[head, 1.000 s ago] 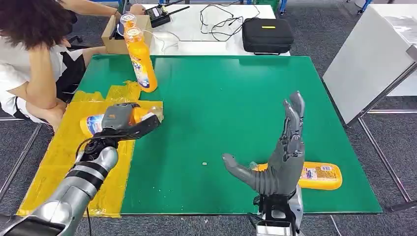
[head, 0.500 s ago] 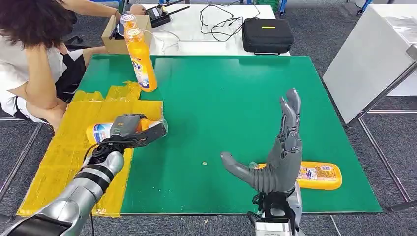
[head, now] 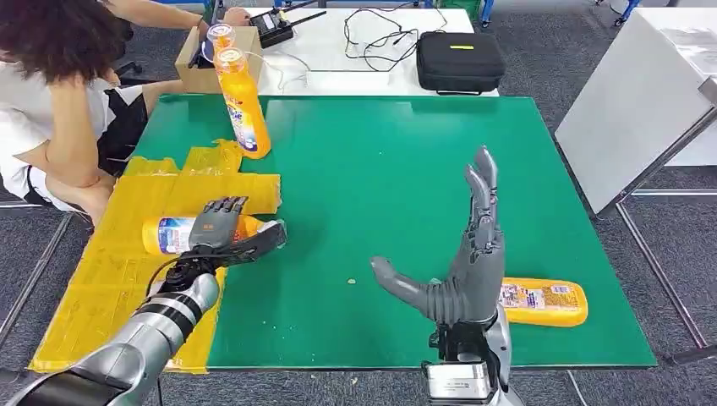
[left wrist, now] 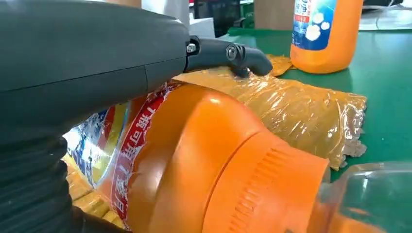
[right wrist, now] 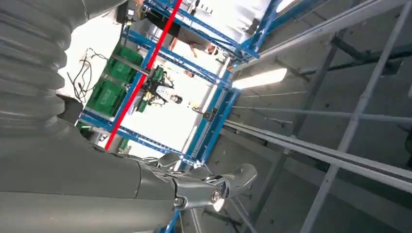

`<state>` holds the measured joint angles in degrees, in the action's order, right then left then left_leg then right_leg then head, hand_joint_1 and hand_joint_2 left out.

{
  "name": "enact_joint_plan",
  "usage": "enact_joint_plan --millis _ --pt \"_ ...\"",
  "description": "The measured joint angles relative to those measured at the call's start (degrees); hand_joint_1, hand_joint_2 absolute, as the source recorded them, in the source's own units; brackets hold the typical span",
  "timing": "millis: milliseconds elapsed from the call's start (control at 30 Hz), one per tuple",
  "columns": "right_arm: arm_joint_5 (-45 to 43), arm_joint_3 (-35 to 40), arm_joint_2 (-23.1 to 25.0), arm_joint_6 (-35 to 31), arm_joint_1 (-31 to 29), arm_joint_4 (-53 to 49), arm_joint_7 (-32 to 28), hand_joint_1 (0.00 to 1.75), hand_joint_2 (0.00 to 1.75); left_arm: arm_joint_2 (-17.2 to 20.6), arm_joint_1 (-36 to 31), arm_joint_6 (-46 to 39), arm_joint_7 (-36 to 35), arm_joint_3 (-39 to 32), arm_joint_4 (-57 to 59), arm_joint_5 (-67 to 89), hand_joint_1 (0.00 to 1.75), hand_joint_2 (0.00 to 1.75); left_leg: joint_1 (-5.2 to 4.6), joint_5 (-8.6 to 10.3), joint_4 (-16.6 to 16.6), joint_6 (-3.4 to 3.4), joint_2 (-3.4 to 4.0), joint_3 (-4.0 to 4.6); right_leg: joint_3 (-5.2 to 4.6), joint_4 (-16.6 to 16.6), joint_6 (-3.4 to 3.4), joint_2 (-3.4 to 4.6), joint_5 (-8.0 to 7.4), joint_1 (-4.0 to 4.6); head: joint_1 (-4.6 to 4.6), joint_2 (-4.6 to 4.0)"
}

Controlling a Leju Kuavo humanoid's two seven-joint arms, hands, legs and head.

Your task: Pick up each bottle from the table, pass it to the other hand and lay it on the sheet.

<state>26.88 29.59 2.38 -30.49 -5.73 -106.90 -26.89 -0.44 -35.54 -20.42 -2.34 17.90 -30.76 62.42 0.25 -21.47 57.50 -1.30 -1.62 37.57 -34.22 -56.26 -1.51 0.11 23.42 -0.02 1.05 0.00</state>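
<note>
On the sheet, bottle under left hand.

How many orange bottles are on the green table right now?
4: one lying on the yellow sheet under the left hand, two standing at the far left, one lying behind the right hand.
</note>
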Motion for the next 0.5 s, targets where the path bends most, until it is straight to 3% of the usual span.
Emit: enact_joint_plan --millis 500 --pt "-1.05 -0.02 0.0 2.23 0.0 1.55 0.66 0.0 1.75 -1.01 0.74 -1.92 6.19 -3.85 1.23 -5.05 0.0 1.75 -0.01 0.0 0.0 0.0 0.01 -0.11 0.09 0.0 0.0 0.0 0.0 0.0 0.0 0.0"
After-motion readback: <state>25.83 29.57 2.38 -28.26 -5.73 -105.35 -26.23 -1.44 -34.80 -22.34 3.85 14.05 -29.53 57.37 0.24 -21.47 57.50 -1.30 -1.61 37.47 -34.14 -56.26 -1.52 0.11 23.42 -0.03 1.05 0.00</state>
